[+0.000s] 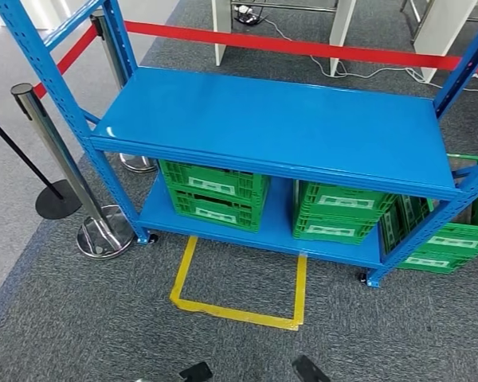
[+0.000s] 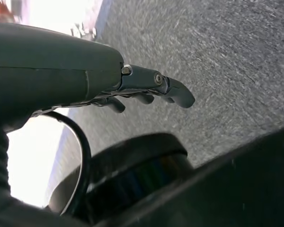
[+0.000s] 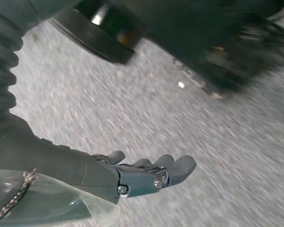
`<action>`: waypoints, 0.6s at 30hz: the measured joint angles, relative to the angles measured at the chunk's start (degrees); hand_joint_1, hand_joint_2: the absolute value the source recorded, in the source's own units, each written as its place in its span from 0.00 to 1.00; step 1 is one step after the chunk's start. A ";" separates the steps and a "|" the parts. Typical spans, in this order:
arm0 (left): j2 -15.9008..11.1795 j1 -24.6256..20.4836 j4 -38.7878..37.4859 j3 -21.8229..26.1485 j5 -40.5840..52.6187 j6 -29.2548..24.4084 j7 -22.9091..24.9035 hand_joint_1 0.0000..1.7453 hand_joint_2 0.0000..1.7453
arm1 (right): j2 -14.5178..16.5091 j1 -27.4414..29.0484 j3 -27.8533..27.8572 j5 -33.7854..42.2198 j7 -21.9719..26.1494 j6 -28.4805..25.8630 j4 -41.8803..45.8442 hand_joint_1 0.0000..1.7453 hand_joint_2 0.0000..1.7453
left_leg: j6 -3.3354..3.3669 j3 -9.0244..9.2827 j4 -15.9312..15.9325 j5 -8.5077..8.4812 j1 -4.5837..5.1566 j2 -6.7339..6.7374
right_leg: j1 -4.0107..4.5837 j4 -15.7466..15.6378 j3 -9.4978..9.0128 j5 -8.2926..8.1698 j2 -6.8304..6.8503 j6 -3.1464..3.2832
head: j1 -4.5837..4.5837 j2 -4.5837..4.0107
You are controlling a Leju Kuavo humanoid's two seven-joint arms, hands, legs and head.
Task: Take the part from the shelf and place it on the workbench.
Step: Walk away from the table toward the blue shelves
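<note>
The blue metal shelf (image 1: 267, 127) spans the frame's middle, its flat top board bare; which item is the part cannot be told. Slotted green plastic crates (image 1: 215, 193) with pale labels, unreadable, sit on the lower board. The left hand (image 2: 147, 90) and right hand (image 3: 147, 172) hang over grey carpet (image 1: 74, 318), fingers straight, slightly apart, holding nothing. Yellow tape (image 1: 237, 310) marks the floor below centre.
</note>
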State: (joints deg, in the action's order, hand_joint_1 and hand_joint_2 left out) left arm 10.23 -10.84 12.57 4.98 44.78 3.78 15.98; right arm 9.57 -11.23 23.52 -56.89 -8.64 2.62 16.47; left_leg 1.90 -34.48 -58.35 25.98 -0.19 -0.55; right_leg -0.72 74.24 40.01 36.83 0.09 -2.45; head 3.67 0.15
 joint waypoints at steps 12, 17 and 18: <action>-3.17 4.28 4.64 -0.67 -13.93 -1.17 -4.99 0.00 0.00 | -2.57 7.08 -6.46 17.54 2.74 -0.87 0.07 0.00 0.00 | -2.90 -1.81 -6.71 4.87 0.05 -0.01 | -0.37 -15.47 -7.62 -7.74 0.03 2.56 | 0.52 0.00; -4.34 9.80 4.27 -1.22 -19.34 -1.51 -6.79 0.00 0.00 | -3.67 7.87 -9.25 24.45 3.84 -1.22 2.96 0.00 0.50 | -3.14 -4.09 -13.77 6.79 -0.20 0.02 | -0.33 -15.46 -7.74 -7.62 0.19 2.77 | 0.65 0.00; -4.59 10.84 4.08 -1.30 -20.40 -1.61 -7.18 0.00 0.00 | -3.82 7.80 -9.81 25.78 4.03 -1.28 3.83 0.00 0.75 | -2.91 -2.13 -9.99 4.80 -0.19 0.05 | -0.33 -15.46 -7.83 -7.58 0.17 2.70 | 0.64 0.00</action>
State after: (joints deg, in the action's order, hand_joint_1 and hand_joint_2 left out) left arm 5.64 0.00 16.64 3.68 24.38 2.17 8.80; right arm 5.75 -3.43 13.71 -31.11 -4.61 1.33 20.31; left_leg -1.01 -36.61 -68.35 30.78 -0.38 -0.49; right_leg -1.05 58.77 32.18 29.26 0.26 0.25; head 4.31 0.15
